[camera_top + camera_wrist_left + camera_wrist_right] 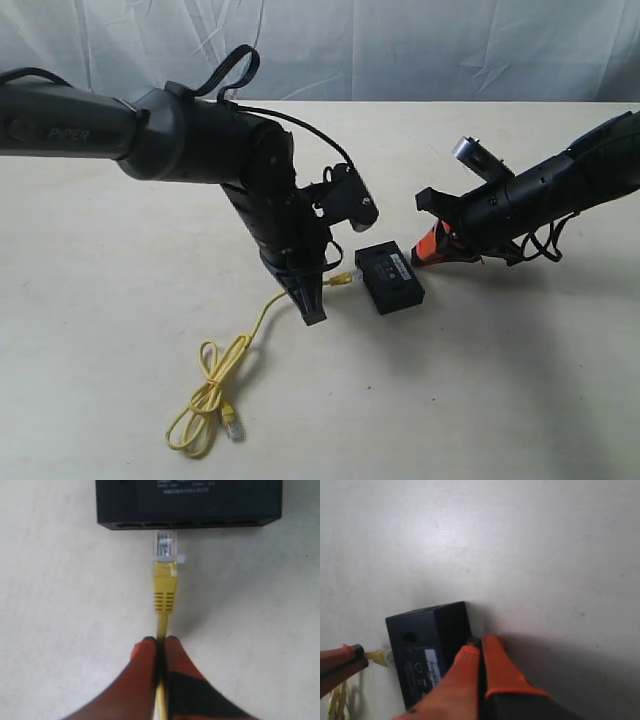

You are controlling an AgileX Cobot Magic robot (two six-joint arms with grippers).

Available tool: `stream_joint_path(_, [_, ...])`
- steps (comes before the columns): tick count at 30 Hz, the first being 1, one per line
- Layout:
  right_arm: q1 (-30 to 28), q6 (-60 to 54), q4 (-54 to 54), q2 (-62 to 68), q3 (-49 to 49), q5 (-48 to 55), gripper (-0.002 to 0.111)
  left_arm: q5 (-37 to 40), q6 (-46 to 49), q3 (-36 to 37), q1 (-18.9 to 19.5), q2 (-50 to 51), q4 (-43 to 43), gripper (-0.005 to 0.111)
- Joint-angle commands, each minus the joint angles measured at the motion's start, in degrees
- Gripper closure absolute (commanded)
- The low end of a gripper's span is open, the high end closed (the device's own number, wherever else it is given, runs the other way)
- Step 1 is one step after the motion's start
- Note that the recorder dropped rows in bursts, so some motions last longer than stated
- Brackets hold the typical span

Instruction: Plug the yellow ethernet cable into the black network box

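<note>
Insertion step: left gripper pinches the thin bright-yellow ethernet cable, clear plug just left of the flat black plastic network box (unseated). The right gripper, fingers together and empty, braces it. Next: a straight, aligned push.

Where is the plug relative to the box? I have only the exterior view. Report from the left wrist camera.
Observer: The plug points straight at the box. Its clear tip is just short of the port face, not inserted.
Operator: Now report the right gripper from its wrist camera.
Observer: The right gripper is shut and empty. Its tips are at the side of the box opposite the plug. I cannot confirm that they touch it.
</note>
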Motion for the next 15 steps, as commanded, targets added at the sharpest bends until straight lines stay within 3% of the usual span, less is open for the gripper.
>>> stream_joint_path(1, [-0.4, -0.2, 0.2, 0.0, -0.1, 0.2, 0.109, 0.3, 3.3, -0.2, 0.3, -0.7, -4.0, 0.107])
stream_joint_path(15, [-0.4, 0.0, 0.3, 0.0, -0.1, 0.5, 0.109, 0.3, 4.6, -0.4, 0.3, 1.3, -6.3, 0.107])
